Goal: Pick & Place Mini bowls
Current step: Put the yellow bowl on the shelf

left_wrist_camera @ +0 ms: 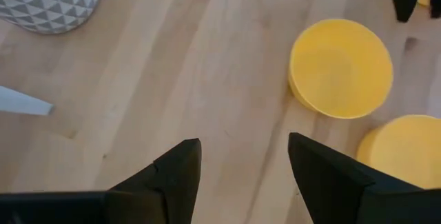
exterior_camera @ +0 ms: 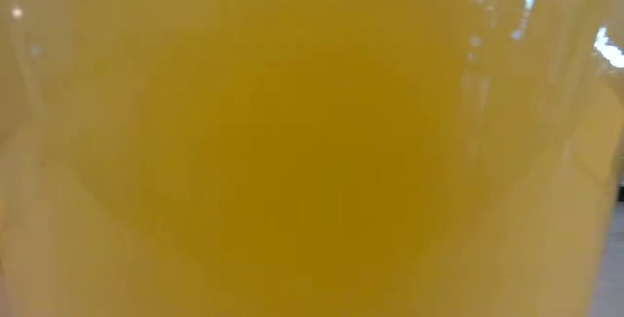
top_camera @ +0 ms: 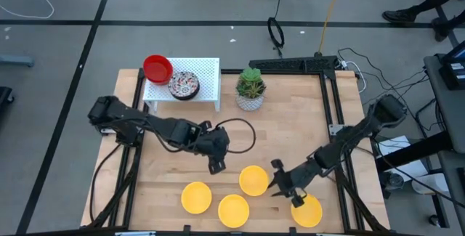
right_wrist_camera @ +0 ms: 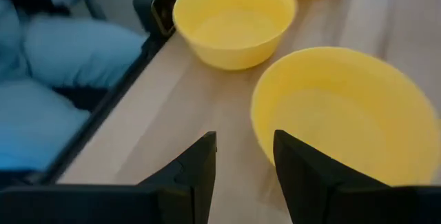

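Red bowl and patterned bowl sat on white rack, far left of bench. Left hand hovered mid-bench, fingers spread, empty. Four yellow bowls lined near edge. Right hand spread beside rightmost yellow bowl.

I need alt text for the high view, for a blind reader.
Four yellow bowls lie along the table's near edge; the right gripper is among them, the left gripper open nearby. A red bowl and a patterned bowl sit on a white rack.
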